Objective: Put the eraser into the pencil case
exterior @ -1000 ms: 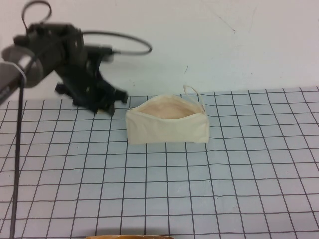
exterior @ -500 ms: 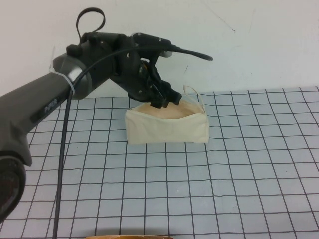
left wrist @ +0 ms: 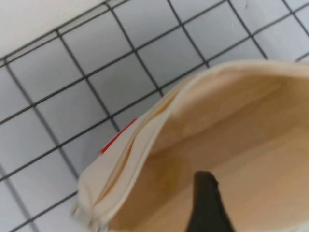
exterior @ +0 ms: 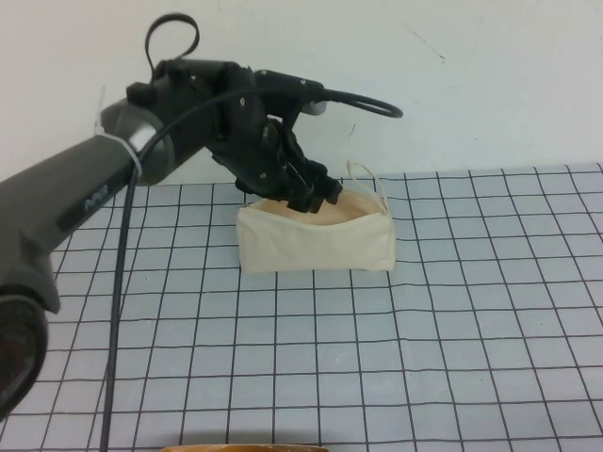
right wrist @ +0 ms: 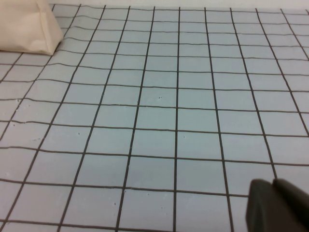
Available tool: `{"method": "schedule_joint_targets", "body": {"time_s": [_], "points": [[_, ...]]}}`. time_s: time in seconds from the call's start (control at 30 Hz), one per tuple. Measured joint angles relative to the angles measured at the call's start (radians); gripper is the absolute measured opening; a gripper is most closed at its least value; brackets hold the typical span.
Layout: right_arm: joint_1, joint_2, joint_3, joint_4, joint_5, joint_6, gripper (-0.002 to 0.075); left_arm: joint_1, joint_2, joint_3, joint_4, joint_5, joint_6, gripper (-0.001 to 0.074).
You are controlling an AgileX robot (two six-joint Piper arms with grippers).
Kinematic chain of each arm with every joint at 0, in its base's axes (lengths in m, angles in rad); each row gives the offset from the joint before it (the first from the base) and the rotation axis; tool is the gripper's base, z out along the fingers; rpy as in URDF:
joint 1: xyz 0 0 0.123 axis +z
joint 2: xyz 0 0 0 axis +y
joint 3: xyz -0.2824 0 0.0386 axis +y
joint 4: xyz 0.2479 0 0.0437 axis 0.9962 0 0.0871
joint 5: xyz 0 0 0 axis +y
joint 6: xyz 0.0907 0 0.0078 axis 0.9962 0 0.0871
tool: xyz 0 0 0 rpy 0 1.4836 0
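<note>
Eraser: not visible in any view, can't tell where it sits. Pencil case (exterior: pixel 316 240) stands mouth-up on the gridded tabletop (exterior: pixel 377 358), far centre, loop strap (exterior: pixel 363 174) at its far right end. Left pincer (exterior: pixel 316 193) hangs over the open mouth, one dark fingertip (left wrist: pixel 206 203) above the beige lining; opening and contents can't tell. Right pincer (right wrist: pixel 277 205) low over bare grid, right of the case; shut, empty.

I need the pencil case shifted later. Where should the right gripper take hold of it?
Probably the small loop strap at the robot's-right end of the pencil case, approached from the right: it sticks up, and the left gripper occupies the open mouth. The right gripper is away over the mat.
</note>
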Motion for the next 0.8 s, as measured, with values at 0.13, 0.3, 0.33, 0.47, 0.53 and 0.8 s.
{"method": "schedule_joint_targets", "body": {"time_s": [0.13,0.3,0.33,0.47,0.53,0.8], "points": [[0.000,0.000,0.000,0.000,0.000,0.000,-0.0003,0.000,-0.070,-0.006,0.041,0.070,0.001,0.0209],[0.000,0.000,0.000,0.000,0.000,0.000,-0.0003,0.000,-0.216,0.029,0.054,0.138,0.038,0.0027],[0.000,0.000,0.000,0.000,0.000,0.000,-0.0003,0.000,-0.254,0.061,0.052,0.138,0.048,0.0018],[0.000,0.000,0.000,0.000,0.000,0.000,-0.0003,-0.002,-0.414,0.235,0.042,0.087,0.055,0.0005],[0.000,0.000,0.000,0.000,0.000,0.000,-0.0003,-0.002,-0.519,0.355,0.027,0.030,0.053,0.0001],[0.000,0.000,0.000,0.000,0.000,0.000,-0.0003,-0.002,-0.906,0.715,0.020,-0.040,0.014,-0.0001]]}}
